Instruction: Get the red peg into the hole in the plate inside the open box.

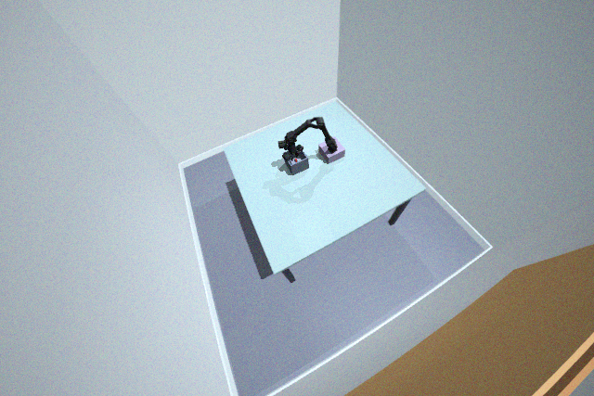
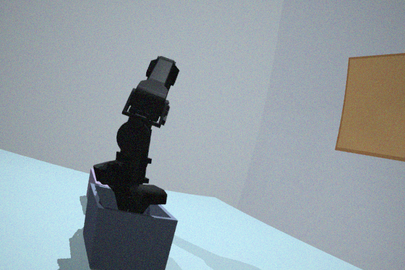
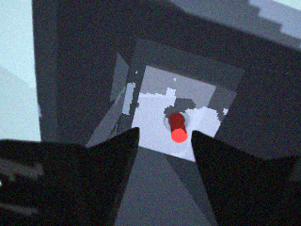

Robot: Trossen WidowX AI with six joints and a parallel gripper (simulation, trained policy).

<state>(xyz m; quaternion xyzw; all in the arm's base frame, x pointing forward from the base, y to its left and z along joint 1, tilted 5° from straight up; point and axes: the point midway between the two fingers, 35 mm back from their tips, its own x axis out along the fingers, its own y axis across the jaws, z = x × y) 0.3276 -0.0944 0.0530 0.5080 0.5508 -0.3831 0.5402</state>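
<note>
On the left of the table (image 1: 335, 210) (image 2: 39, 202), the box (image 1: 298, 168) (image 2: 130, 241) (image 3: 80, 61) has the claw (image 1: 293, 157) (image 2: 132, 209) (image 3: 165, 134) dipping in, partly open, holding nothing. The red peg (image 1: 295, 159) (image 3: 179, 136) pokes up from the plate's (image 3: 150, 115) hole. The pink block (image 1: 331, 158) (image 2: 92, 177) sits at the box's two o'clock from above.

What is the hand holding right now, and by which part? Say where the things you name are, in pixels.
Nothing: the hand (image 3: 165, 134) is open, and the red peg (image 1: 295, 159) (image 3: 178, 128) stands at the plate's hole (image 3: 167, 121), free of both fingertips.

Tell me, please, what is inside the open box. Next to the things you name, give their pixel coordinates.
Inside the open box (image 1: 298, 167) (image 2: 129, 241) (image 3: 47, 85), the red peg (image 1: 295, 159) (image 3: 178, 128) stands in the pale plate's (image 3: 152, 113) hole. Its lower end is hidden, so its depth cannot be told.
</note>
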